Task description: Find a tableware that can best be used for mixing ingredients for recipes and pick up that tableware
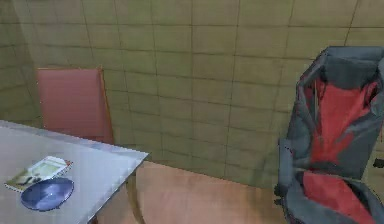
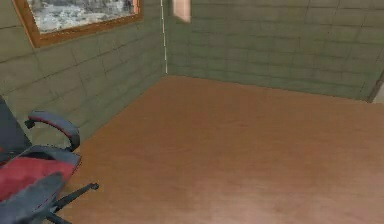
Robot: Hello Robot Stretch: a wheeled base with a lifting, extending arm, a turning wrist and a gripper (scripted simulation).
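A shallow round blue dish, bowl or plate, lies on the pale grey table at the forward view's lower left. Beside it, nearer the table's back edge, lies a flat white and green item like a booklet.
A red-backed chair stands behind the table against the green tiled wall. A grey and red office chair stands at the forward view's right and again at the arm side view's lower left. A framed picture hangs on the wall. Wooden floor spreads out wide.
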